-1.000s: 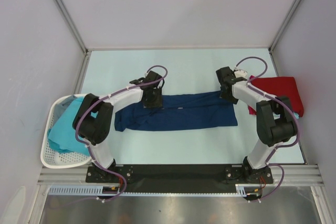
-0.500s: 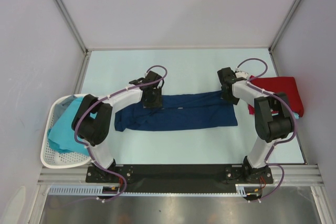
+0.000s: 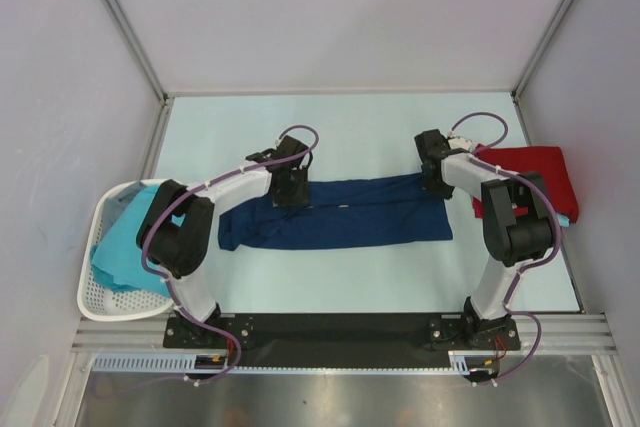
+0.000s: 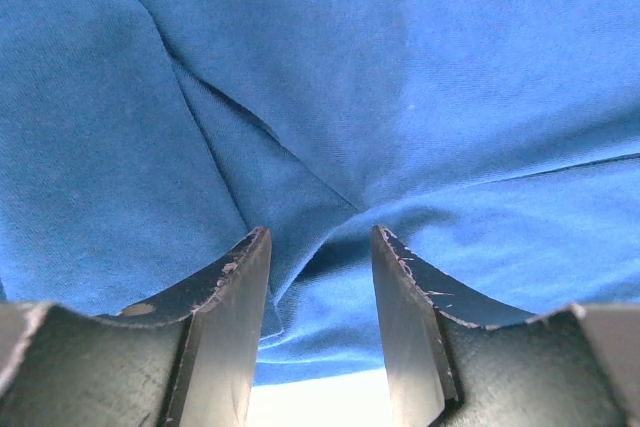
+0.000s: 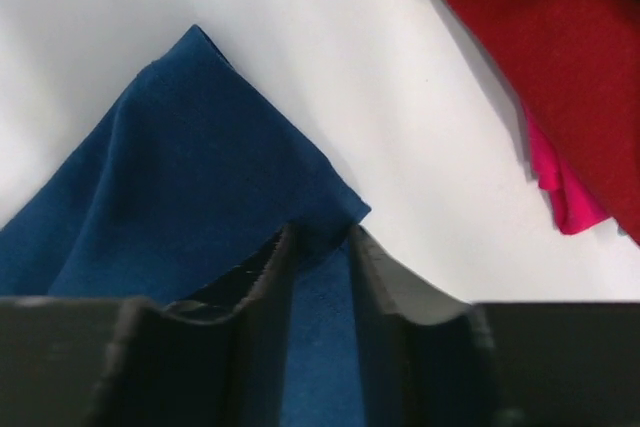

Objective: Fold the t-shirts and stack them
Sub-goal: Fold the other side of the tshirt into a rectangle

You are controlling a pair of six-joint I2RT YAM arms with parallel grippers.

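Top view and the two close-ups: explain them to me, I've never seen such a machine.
Two robot arms, each ending in a two-finger gripper, are bolted at the table's near edge. The top view looks down from above; each close-up comes from a camera on a wrist. A navy shirt lies stretched between the arms. The right gripper is closing on its corner; the left gripper's fingers stand apart astride a crease. A red shirt lies at the right; turquoise cloth sits in a white basket at the left.
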